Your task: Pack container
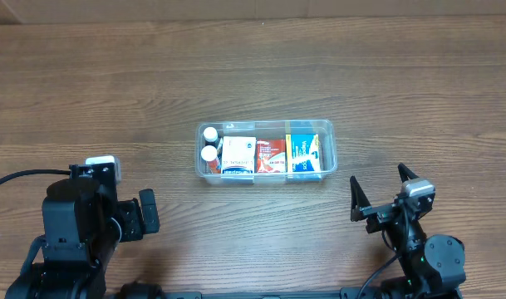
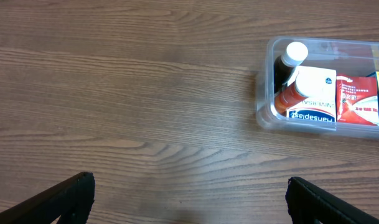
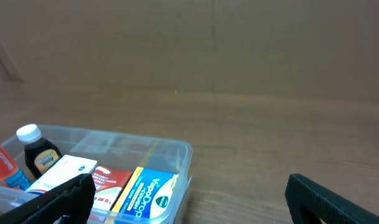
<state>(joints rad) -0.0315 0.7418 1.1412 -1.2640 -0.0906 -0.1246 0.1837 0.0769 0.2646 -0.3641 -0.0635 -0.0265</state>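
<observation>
Left wrist view: container (image 2: pixel 264 81) cut off at right.

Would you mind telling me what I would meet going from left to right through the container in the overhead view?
Inside the container: two white-capped bottles, one behind the other → white box → red box → blue and yellow box.
</observation>
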